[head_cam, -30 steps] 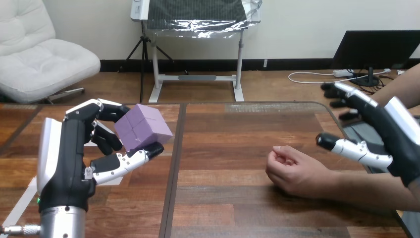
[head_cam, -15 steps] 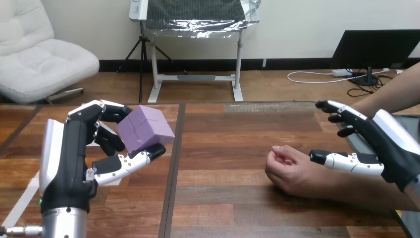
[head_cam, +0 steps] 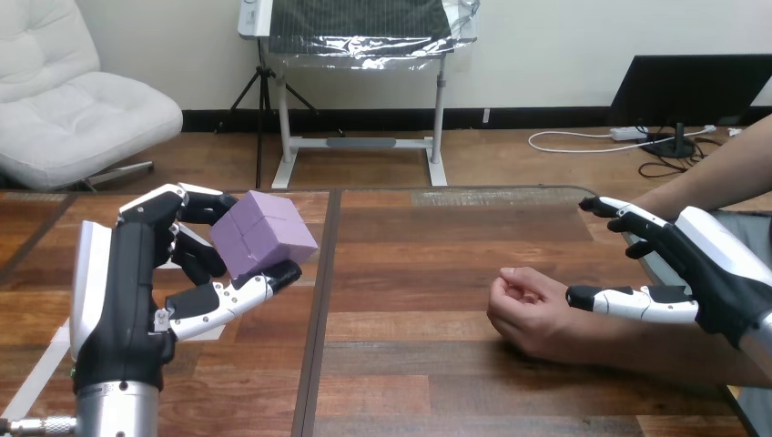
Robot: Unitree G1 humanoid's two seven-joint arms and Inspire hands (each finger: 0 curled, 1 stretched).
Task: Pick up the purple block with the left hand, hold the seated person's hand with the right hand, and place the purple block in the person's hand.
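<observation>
The purple block (head_cam: 264,232) is gripped in the left robot hand (head_cam: 137,287), pinched between curled fingers above and the thumb below, and is held clear of the bench (head_cam: 419,255) at the near left. The pick-up is thus judged done.

The step in hand is the taking of the person's hand (head_cam: 533,309). The right robot hand (head_cam: 715,278) is held open at the right, fingers straight and spread, with its thumb stretched just over the person's wrist. Contact cannot be told, and nothing is grasped.

The person's hand is rested on the bench right of centre, well apart from the block, and is curled into a loose fist. Next, the right robot hand is to be closed round it, and the block then carried rightward. As a receptacle the fist is shut, with nothing seen in it, so it would have to be opened first.
</observation>
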